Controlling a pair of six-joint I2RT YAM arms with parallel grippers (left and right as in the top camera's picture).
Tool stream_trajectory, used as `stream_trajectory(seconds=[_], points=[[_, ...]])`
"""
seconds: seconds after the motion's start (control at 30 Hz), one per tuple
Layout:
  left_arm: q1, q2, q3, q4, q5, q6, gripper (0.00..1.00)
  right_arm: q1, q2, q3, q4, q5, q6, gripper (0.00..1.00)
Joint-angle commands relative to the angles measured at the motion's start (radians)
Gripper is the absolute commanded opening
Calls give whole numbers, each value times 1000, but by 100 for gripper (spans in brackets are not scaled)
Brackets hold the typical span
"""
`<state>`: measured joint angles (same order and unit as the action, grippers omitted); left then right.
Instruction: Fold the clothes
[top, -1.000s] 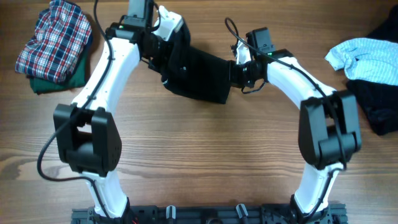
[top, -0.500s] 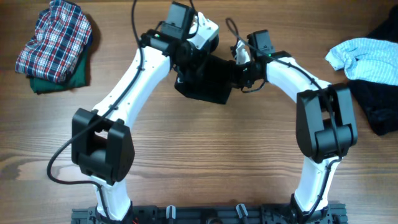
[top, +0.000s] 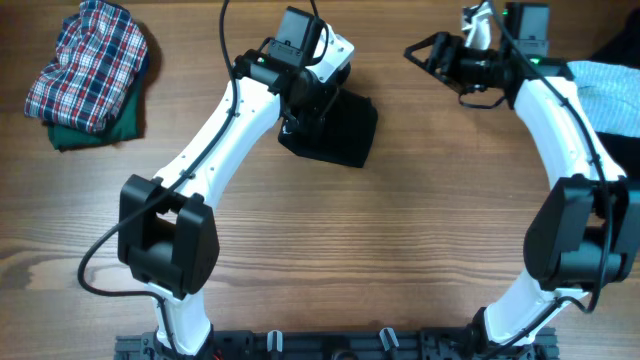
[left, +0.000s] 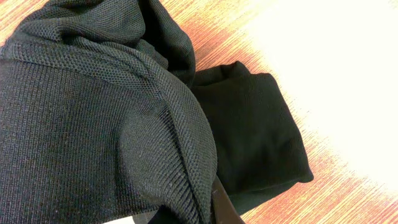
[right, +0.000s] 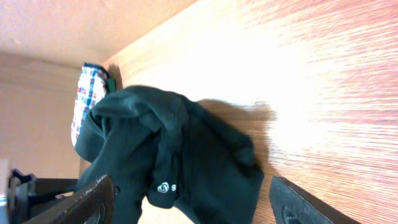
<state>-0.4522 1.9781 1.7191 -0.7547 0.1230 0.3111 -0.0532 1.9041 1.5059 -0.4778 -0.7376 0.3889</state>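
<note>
Ok, left gripper (top: 301, 108): clamped on bunched black T-shirt (top: 345, 130)
black T-shirt: desk's (top: 400, 250) far edge, centre
right gripper (top: 425, 52): pincer apart, empty
plaid garment (top: 85, 60): far-left corner

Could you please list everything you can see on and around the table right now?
black T-shirt: one, black, folded, far middle of the table
plaid garment: one, red-white-blue, far left
green garment: one, green, beneath the plaid garment
light blue garment: one, light blue, far right
dark garment: one, dark, right edge
table: one, brown wood
left pincer: one, black, shut on the black T-shirt
right pincer: one, black, open, empty, right of the T-shirt
</note>
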Motion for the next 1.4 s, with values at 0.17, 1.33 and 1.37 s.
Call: stream_trajectory(seconds=[0.17,1.33,1.37], points=[[-42,23,1,-4,-5,-2,99,-53,-16,9,16,-87,-23,80],[77,113,2,-2,31,-189,99,-1,-16,9,-101,-67,-171,4],[89,107,2,-5,37,-189,100,11,-16,9,-93,-67,-164,4]])
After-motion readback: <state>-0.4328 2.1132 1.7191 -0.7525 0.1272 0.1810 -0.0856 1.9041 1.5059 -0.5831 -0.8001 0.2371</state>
